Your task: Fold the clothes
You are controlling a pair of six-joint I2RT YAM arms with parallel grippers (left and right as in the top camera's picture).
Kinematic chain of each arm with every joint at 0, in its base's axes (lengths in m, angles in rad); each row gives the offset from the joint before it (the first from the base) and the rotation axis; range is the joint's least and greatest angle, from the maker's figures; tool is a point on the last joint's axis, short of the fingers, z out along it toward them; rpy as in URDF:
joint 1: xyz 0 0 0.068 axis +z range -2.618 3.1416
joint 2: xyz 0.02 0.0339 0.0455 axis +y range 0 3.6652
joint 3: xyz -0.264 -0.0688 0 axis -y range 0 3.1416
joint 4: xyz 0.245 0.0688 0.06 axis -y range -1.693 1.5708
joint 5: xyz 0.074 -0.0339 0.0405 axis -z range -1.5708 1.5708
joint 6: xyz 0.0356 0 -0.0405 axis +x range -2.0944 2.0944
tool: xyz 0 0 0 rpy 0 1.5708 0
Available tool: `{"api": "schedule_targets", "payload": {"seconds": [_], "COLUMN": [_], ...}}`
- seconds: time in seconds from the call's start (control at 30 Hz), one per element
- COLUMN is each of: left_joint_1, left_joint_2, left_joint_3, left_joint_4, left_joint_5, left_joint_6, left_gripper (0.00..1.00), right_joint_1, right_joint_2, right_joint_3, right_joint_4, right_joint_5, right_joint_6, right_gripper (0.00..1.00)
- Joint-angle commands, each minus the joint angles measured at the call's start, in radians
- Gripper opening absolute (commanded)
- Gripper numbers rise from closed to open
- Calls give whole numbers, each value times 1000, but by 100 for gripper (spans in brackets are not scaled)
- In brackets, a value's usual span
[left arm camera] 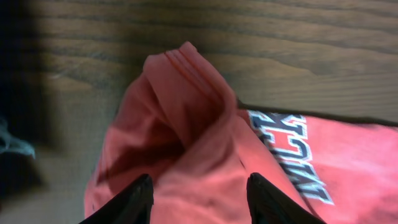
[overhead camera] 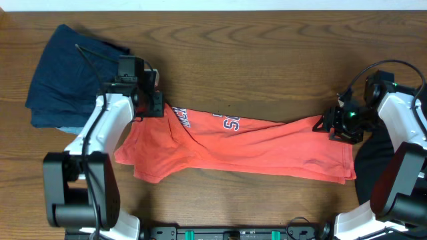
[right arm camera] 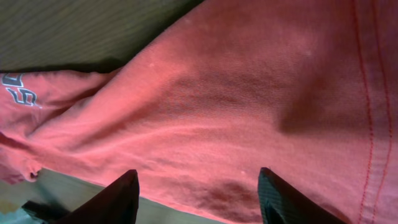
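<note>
The worktop [overhead camera: 267, 60] carries the coral-red T-shirt [overhead camera: 253, 150], stretched in a long band between the arms. A navy garment [overhead camera: 60, 73] lies far left and a black garment [overhead camera: 365, 167] at the right edge. The shirt looks light and limp (it should sag) – best pinched at hem corners. Only the overhead shows the full spread. The wrist views show fingers: the left end effector [left arm camera: 199, 193] stands apart around bunched cloth – pinching or not, I cannot tell. The right end effector [right arm camera: 198, 190] gapes over flat cloth.
</note>
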Motion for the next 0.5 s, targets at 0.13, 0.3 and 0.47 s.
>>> {"api": "schedule_targets", "payload": {"seconds": [0.13, 0.3, 0.47], "left_joint_1": [2, 27, 71], "left_joint_2": [83, 50, 2], "left_joint_3": [-5, 21, 27], "left_joint_4": [-16, -111, -173], "left_joint_5": [-89, -163, -162], "left_joint_6": [21, -58, -86], "left_gripper": [6, 6, 6], "right_joint_1": [10, 10, 10], "right_joint_2": [-26, -26, -26], "right_joint_3": [-70, -161, -260], "right_joint_4": [92, 217, 345], "right_joint_5": [-12, -8, 112], "right_joint_6": [42, 80, 197], "right_gripper": [54, 43, 22]}}
